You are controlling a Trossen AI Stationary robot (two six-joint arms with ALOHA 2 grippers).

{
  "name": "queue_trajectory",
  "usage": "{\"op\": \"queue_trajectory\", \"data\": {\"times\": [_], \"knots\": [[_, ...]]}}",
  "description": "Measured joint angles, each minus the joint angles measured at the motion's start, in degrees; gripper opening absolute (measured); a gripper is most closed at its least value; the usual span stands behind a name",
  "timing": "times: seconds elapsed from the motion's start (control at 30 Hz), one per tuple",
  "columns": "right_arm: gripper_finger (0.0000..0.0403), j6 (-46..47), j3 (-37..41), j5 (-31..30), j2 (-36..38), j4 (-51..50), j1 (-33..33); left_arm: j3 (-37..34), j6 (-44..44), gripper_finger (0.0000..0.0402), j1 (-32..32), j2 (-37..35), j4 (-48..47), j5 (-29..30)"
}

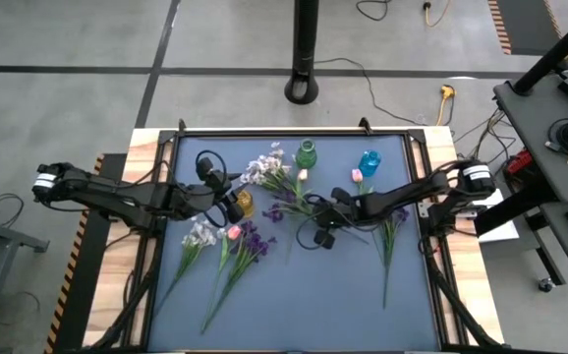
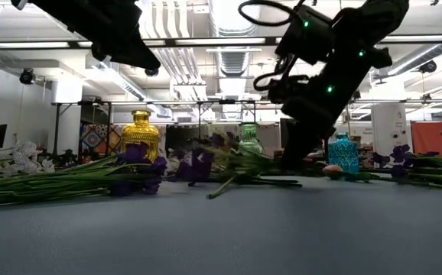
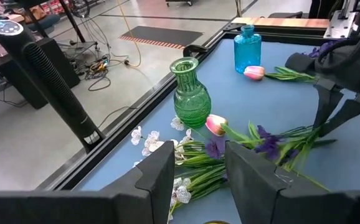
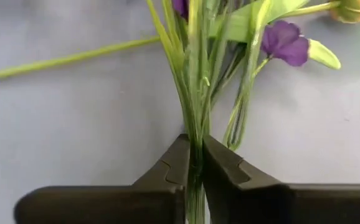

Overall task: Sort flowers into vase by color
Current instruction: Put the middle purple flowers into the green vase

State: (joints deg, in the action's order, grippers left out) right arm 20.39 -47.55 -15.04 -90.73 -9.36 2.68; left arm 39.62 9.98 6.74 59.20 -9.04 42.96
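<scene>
Flowers lie scattered over the blue mat (image 1: pixel 294 295); we take the green vase (image 1: pixel 307 154) as landmark. Biggest bunch, white and purple sprigs (image 1: pixel 282 182), lies just in front of the green vase. We see the right gripper (image 4: pixel 194 163) there, fingers clamped on green stems (image 4: pixel 195 93) of that bunch, low at the mat. Left gripper (image 3: pixel 198 165) hangs left of the green vase, above the yellow vase (image 1: pixel 244 203), fingers parted, nothing between them. Blue vase (image 1: pixel 369 160) stands right of the green vase, a pink bud (image 1: pixel 357 175) just beside it.
</scene>
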Motion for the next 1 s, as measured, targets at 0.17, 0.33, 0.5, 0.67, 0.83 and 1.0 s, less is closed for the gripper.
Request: {"op": "queue_trajectory", "data": {"times": [0.17, 0.33, 0.5, 0.67, 0.83, 1.0], "knots": [[0.0020, 0.64, 0.02, -0.01, 4.39, -4.17, 0.00, 0.00, 0.01, 0.0125, 0.00, 0.00, 0.00, 0.00], [0.0021, 1.52, 0.04, -0.01, 9.94, -6.85, 0.03, 0.00, 0.00, 0.0125, 0.00, 0.00, 0.07, 0.00], [0.0019, 1.69, 0.08, -0.01, 15.55, -8.21, 0.17, 0.00, 0.00, 0.0125, 0.00, 0.00, 0.37, 0.00], [0.0019, 1.56, 1.03, -0.67, 20.75, -6.59, 0.56, 0.00, 0.02, 0.0125, 0.00, -0.02, 0.50, 0.00], [0.0019, -1.83, 7.50, -6.30, 24.49, 10.55, 0.64, 0.00, 0.02, 0.0125, 0.00, -0.02, 0.50, 0.00], [0.0019, -9.67, 15.17, -8.08, 24.24, 45.45, -3.16, 0.00, 0.17, 0.0125, 0.00, -0.02, 0.60, -0.02]]}}
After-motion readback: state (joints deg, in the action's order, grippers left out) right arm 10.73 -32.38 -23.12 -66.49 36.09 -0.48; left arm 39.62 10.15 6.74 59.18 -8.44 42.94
